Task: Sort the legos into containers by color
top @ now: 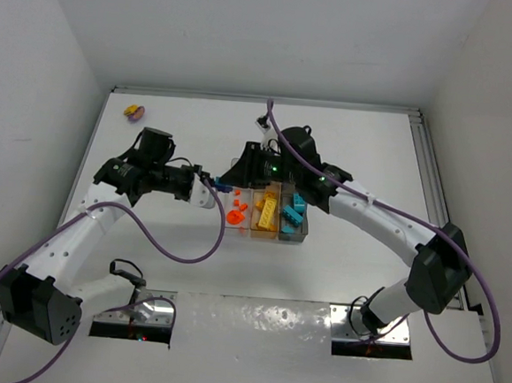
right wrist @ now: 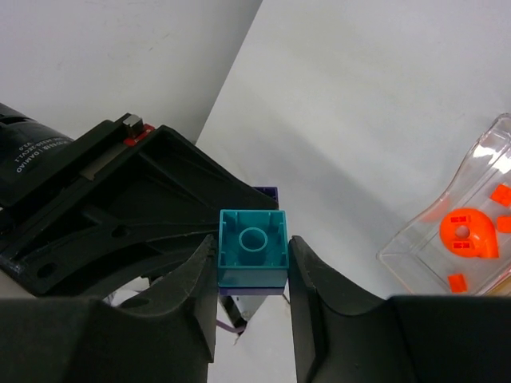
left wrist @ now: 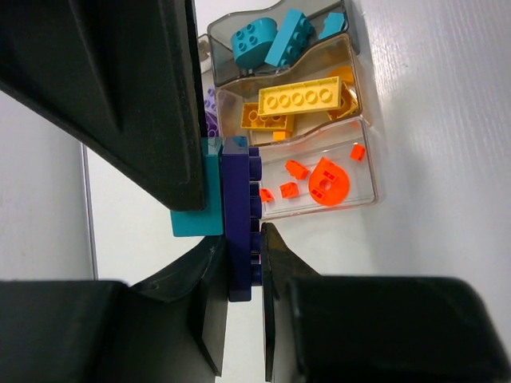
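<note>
Teal lego (right wrist: 253,243), purple lego (left wrist: 238,223), housing label (right wrist: 24,148) blurred

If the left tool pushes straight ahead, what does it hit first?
Probably the tray, led by the purple brick it holds; the right tool, shut on the teal brick, flanks that line. Depth unclear.

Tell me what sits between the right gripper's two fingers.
A teal brick, clamped by the right gripper and stuck to a purple brick; the right wrist view shows it.
</note>
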`<state>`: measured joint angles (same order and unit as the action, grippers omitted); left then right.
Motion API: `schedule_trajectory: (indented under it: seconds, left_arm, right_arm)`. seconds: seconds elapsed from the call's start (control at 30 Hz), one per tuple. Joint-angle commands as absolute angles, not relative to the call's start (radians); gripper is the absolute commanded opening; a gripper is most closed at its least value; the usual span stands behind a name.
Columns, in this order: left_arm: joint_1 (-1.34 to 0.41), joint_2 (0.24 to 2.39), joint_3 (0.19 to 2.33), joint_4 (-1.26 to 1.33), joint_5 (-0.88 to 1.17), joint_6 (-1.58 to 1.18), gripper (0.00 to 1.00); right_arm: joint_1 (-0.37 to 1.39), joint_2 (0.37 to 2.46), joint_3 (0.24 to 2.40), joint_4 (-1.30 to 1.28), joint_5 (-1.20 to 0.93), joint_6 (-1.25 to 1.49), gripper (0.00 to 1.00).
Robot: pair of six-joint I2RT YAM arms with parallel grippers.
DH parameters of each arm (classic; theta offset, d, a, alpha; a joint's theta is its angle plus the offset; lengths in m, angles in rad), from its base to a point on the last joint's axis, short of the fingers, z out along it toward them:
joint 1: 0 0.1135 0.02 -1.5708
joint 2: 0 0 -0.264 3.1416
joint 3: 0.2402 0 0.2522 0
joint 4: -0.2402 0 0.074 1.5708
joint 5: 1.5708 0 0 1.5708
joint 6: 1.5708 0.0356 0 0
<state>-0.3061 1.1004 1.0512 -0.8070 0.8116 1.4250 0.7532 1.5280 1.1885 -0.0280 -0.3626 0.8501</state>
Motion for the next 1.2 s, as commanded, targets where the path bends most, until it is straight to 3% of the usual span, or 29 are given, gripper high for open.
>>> schedule_trajectory:
  seconds: [0.0,0.2,0.33,0.43,0.57,0.73,0.87,1.1,1.17]
  left_arm:
    - [-0.316,1.091,1.066,-0.890,0.870,1.494,0.00]
    - [-0.319,1.086,1.025,-1.042,0.847,1.585,0.00]
    - [-0.319,1.078,1.008,-0.993,0.831,1.543,0.00]
    - [-0.319,1.085,0.999,-0.879,0.815,1.383,0.00]
    - [-0.319,1.140,1.008,-0.720,0.801,0.927,0.00]
    - [-0.319,1.166,0.970,-0.516,0.807,0.562,0.00]
    - [-0.319,1.186,0.902,-0.369,0.758,0.249,0.00]
    - [-0.319,1.310,0.997,-0.316,0.660,0.274,0.00]
    - [-0.321,1.365,1.050,-0.299,0.640,0.317,0.00]
  right_arm:
    - [0.727,1.485,1.206,-0.049,-0.267,0.847,0.00]
    - [0.516,1.450,1.216,-0.123,-0.145,0.855,0.00]
    - [0.511,1.424,1.265,-0.222,-0.022,0.772,0.00]
    - [0.511,1.425,1.278,-0.367,0.069,0.694,0.00]
    - [0.512,1.425,1.200,-0.555,0.236,0.650,0.00]
    - [0.526,1.378,0.973,-0.455,0.172,0.727,0.00]
    - [0.528,1.387,0.957,-0.413,0.170,0.726,0.00]
    - [0.528,1.427,0.951,-0.387,0.095,0.742,0.05]
    - [0.528,1.433,0.948,-0.379,0.084,0.749,0.14]
